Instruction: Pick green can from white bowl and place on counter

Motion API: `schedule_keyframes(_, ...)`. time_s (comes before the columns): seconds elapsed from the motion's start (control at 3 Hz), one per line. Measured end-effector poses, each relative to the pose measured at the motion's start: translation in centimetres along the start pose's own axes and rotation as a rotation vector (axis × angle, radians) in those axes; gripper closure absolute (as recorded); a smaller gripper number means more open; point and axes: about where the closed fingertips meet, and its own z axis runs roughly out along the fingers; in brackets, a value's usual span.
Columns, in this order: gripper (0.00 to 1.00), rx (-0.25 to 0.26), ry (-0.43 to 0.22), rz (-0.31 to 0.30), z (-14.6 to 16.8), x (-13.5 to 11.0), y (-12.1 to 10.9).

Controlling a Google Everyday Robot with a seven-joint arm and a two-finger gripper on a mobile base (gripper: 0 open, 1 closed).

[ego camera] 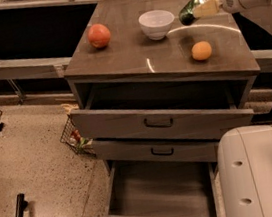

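My gripper [201,8] is shut on the green can [190,9] and holds it tilted in the air above the right rear of the counter [133,55]. The can hangs just right of the white bowl [157,23], apart from it. The bowl stands at the back middle of the counter and looks empty. The arm comes in from the upper right edge.
A red-orange fruit [99,35] lies at the counter's back left, an orange [201,51] at the right under the can. Two drawers [158,122] stand open, the lowest [163,192] pulled far out. The robot's white base [264,173] fills the lower right. A wire basket [77,139] sits on the floor.
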Motion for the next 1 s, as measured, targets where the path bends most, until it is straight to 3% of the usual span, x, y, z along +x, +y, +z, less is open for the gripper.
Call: schedule_keyframes(1.0,0.15,-0.045,0.068,0.008,-0.7,4.1,5.0)
